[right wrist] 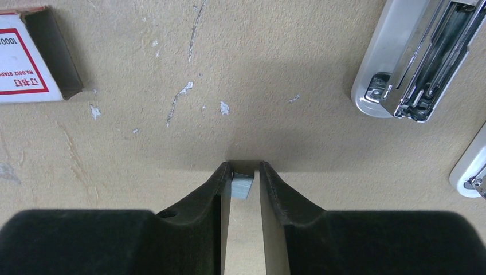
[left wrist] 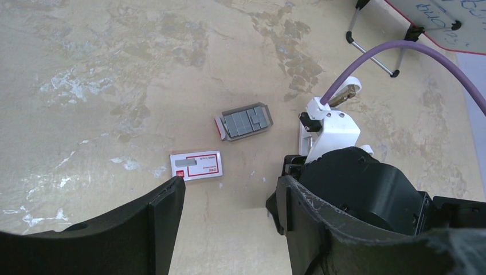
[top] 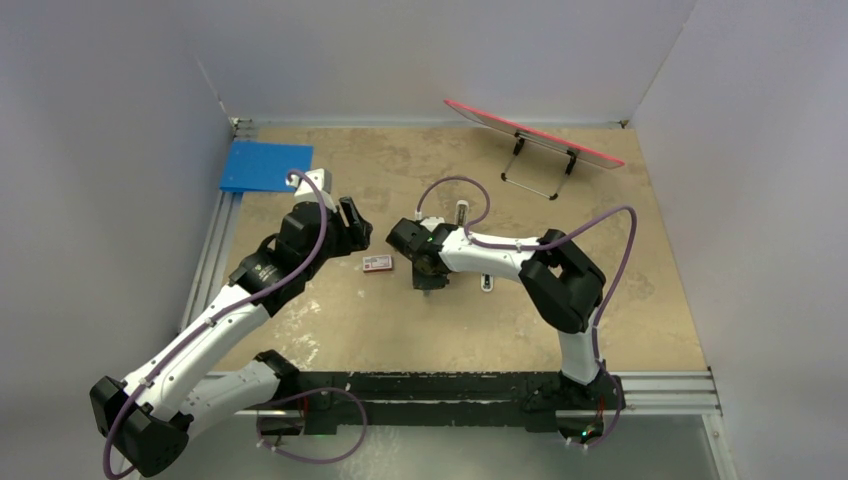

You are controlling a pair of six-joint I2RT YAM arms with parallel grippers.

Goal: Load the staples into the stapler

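Note:
My right gripper (right wrist: 245, 172) (top: 428, 280) points down at the table and is shut on a small grey block of staples (right wrist: 242, 188) held between its fingertips, just above the surface. The stapler (right wrist: 421, 54) lies open to its upper right, with its chrome channel showing; it also shows in the top view (top: 462, 213). The red-and-white box sleeve (right wrist: 26, 63) (left wrist: 196, 166) (top: 378, 263) lies to the left. Its tray of more staples (left wrist: 245, 121) sits beside it. My left gripper (left wrist: 229, 192) (top: 352, 222) is open and empty, hovering near the sleeve.
A shorter white piece (right wrist: 473, 172) (top: 487, 283) lies right of my right gripper. A blue board (top: 265, 165) lies at the back left. A red-edged whiteboard on a wire stand (top: 535, 135) stands at the back right. Walls close in three sides.

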